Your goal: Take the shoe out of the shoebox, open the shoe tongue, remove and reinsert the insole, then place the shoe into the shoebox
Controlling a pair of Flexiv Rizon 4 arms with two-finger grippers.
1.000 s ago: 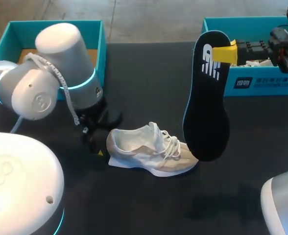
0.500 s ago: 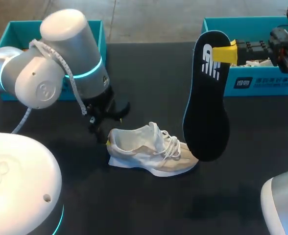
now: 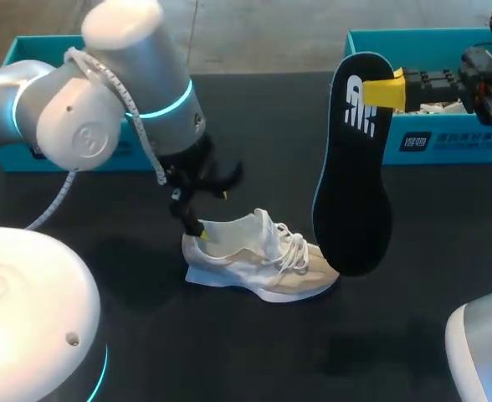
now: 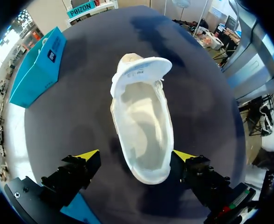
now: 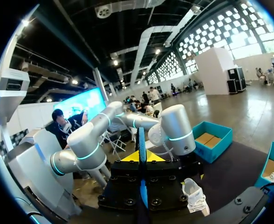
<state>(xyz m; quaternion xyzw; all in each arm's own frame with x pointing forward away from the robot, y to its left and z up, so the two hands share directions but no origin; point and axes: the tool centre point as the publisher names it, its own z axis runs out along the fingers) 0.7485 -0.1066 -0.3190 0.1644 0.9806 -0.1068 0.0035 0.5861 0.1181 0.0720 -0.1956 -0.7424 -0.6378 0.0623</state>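
A white and beige shoe (image 3: pixel 258 255) lies on its sole on the black table, toe pointing right. My left gripper (image 3: pixel 209 213) hangs just over its heel, open. In the left wrist view the shoe (image 4: pixel 144 135) has its tongue pulled forward, and its bare inside lies between the spread fingers of the left gripper (image 4: pixel 136 155) without touching them. My right gripper (image 3: pixel 386 90) is shut on the top edge of the black insole (image 3: pixel 353 176), which hangs upright above the shoe's toe. In the right wrist view the insole (image 5: pixel 140 186) shows edge-on between the tips of the right gripper (image 5: pixel 140 156).
A teal open box (image 3: pixel 22 52) stands at the back left behind my left arm. A second teal box (image 3: pixel 451 142) holding a white laced shoe sits at the back right, right behind the right gripper. Bare black tabletop (image 3: pixel 254 352) lies in front of the shoe.
My left arm has swung to the right and up, carrying its open gripper from beside the heel to over the shoe's opening. The right arm and the insole have not moved.
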